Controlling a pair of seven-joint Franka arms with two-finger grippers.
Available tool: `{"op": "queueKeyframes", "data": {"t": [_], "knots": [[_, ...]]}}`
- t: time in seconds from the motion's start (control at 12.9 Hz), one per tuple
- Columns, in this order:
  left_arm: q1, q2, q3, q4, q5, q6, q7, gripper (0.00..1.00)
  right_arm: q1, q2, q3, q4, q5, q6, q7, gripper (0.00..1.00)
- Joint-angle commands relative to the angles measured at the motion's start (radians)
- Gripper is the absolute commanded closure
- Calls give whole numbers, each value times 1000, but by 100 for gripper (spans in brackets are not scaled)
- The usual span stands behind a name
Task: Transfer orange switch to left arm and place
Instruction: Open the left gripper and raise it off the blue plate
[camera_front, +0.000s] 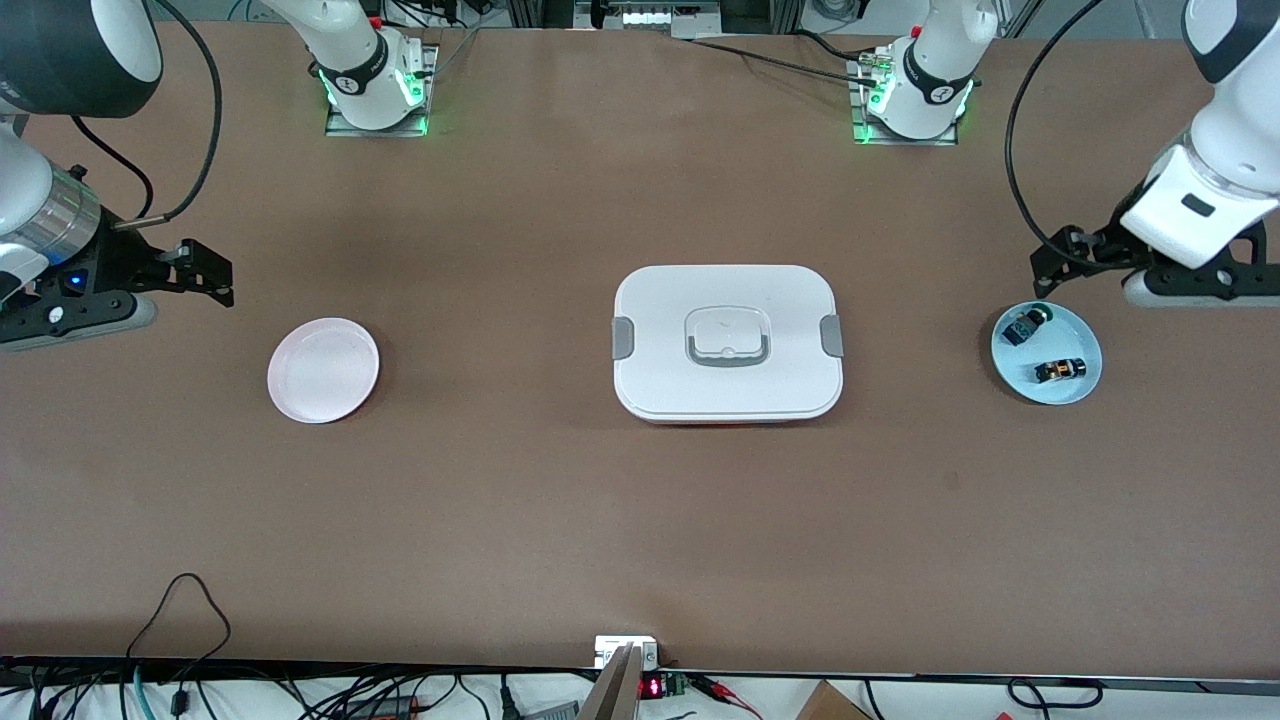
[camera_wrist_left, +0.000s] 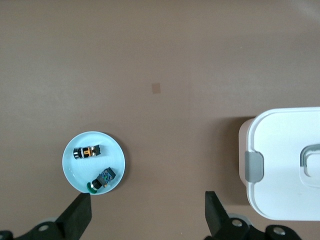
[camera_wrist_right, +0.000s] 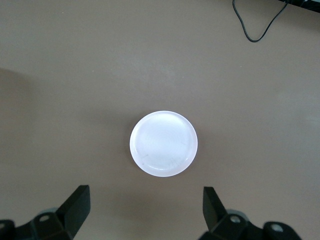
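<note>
1. The big flat white box with grey side clips and a grey handle in its lid sits in the middle of the brown table. I will say where everything else is from this box.
2. The tiny black switch with orange sides lies in a small round light blue plate. This plate is well apart from the box, toward the left arm's end of the table.
3. A little blue-and-black part with a green cap lies in the same blue plate, just beside the orange switch. It is not the one to move.
4. A small round pale pink plate sits well apart from the box, toward the right arm's end of the table. Nothing lies in it.
5. The left gripper hangs in the air near the blue plate, away from the box. Its two black fingers are spread wide and hold nothing.
6. The right gripper hangs in the air near the pink plate, away from the box. Its fingers are spread wide too, with nothing in them.
7. I think the job has not really begun. The switch is not picked up yet.
8. Left to do, I think: grab the switch, carry it past the box without bumping it, pass it to the other arm, and set it down, likely in the pink plate.
</note>
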Motion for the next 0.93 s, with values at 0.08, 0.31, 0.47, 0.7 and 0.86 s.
{"op": "queueKeyframes", "data": {"t": [0.08, 0.31, 0.47, 0.7, 0.86], "knots": [[-40, -35, 36, -57, -8, 25, -14, 0, -5, -6, 2, 5, 2, -1, 2, 0], [-40, -11, 22, -13, -2, -65, -17, 0, -2, -7, 2, 7, 0, -3, 7, 0], [-40, -9, 20, -13, -2, -65, -18, 0, 1, -9, 3, 7, 0, -9, 11, 0], [-39, -7, 20, -13, -3, -65, -12, 0, 3, -10, 3, 7, 2, -7, 13, 0], [-39, -6, 22, -10, -3, -65, -10, 0, 3, -10, 3, 7, 2, -9, 13, 0]]}}
